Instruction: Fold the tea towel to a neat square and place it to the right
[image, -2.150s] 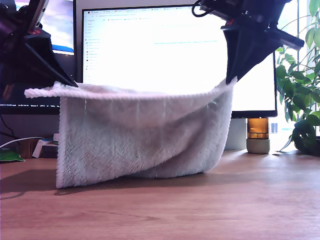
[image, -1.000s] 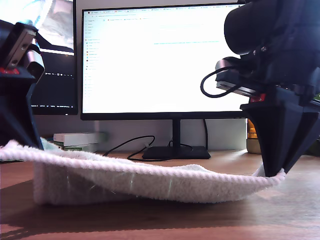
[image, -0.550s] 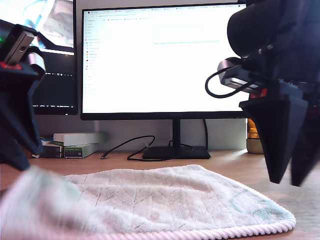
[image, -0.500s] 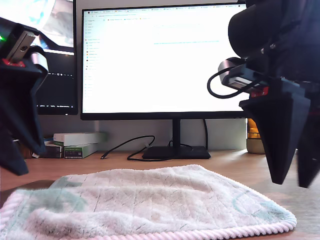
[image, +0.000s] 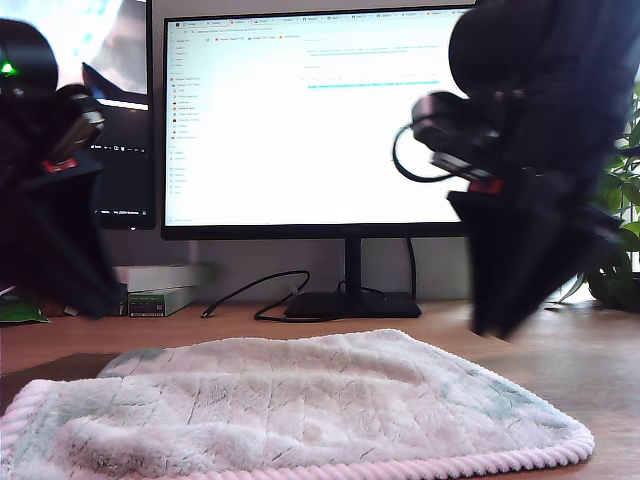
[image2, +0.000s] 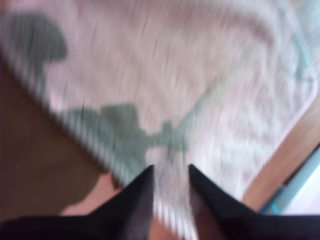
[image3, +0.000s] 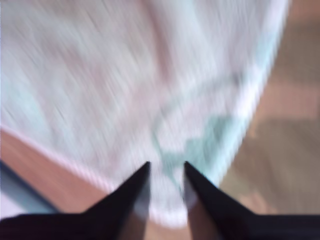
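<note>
The tea towel lies flat on the wooden desk, fluffy and off-white, its corded hem along the near edge. Two dark arms hang above it: one at the exterior view's left, the other, blurred, at the exterior view's right. The wrist views do not show which is which. My first gripper is open above the towel, holding nothing. My second gripper is also open over the towel, near a hem corner. Both wrist views are blurred.
A large lit monitor on a stand rises behind the towel, with a second screen at the exterior view's left. Stacked boxes and a cable lie by the stand. A plant stands at the exterior view's right.
Both grippers held the towel up by its hem, lowered it forward onto the desk and let go. The towel now lies flat, and both arms have drawn away, the exterior view's right one still moving.
</note>
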